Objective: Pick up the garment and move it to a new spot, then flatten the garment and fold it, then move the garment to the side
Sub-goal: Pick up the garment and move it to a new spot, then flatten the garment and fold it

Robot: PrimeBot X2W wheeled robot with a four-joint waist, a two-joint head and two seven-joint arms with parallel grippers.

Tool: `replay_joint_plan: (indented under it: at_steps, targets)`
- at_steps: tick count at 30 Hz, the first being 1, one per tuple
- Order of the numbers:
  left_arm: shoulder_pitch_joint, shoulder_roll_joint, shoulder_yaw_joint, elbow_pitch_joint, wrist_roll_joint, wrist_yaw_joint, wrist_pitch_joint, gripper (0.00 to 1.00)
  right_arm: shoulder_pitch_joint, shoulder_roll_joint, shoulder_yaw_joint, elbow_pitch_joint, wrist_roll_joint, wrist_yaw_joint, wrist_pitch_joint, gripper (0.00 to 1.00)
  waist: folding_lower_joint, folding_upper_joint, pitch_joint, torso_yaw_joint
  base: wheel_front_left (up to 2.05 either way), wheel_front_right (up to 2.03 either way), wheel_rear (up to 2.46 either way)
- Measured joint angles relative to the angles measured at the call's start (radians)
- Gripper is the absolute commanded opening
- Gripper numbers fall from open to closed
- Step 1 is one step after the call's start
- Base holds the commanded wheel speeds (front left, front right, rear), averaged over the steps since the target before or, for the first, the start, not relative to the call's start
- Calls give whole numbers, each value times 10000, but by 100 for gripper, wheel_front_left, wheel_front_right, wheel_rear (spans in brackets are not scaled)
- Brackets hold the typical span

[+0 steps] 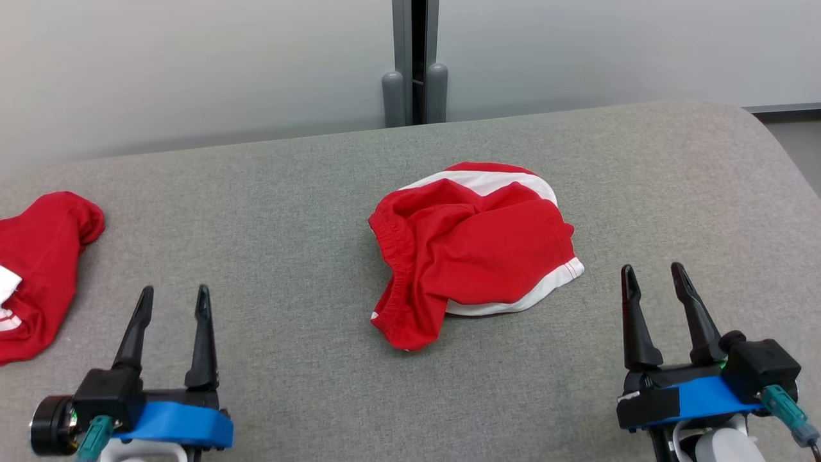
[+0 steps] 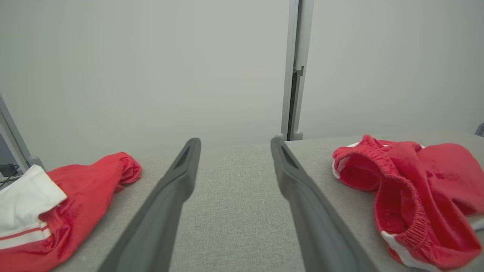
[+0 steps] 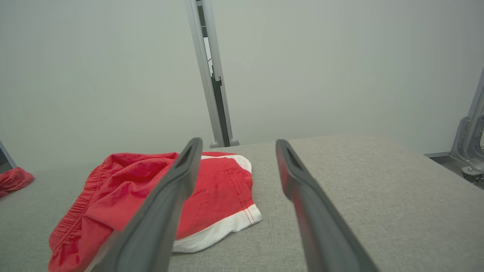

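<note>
A crumpled red garment with white trim and an elastic waistband lies in a heap at the middle of the grey padded table. It also appears at the right of the left wrist view and at the left of the right wrist view. My left gripper hovers open near the table's front left, well left of the heap. Near the front right, my right gripper is open too, just right of the garment's white hem. Nothing is between either pair of fingers.
A second red and white garment lies bunched at the table's left edge, seen also in the left wrist view. A pale wall with a grey vertical post stands behind the table. The table's right end curves away.
</note>
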Motion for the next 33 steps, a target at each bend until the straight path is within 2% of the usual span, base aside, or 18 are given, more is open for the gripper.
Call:
replay_joint_plan:
  at_steps: [7, 23, 27, 33]
  targets:
    - [586, -278, 514, -65, 201, -98, 0, 100, 332, 0, -54, 107, -44, 0, 0, 100, -1, 0, -183, -8, 0, 0, 0]
    - [704, -614, 851, 73, 619, -533, 0, 100, 423, 0, 31, 211, -98, 0, 0, 100, -1, 0, -252, 3, 0, 0, 0]
    - [527, -654, 537, 174, 796, -802, 0, 100, 415, 0, 36, 215, -98, 0, 0, 100, 0, 0, -179, -1, 0, 0, 0]
    - [-306, -780, -679, 612, 976, -1175, 0, 100, 261, 0, 155, 209, -92, 0, 2, 100, 1, 0, 69, -61, 0, 0, 0]
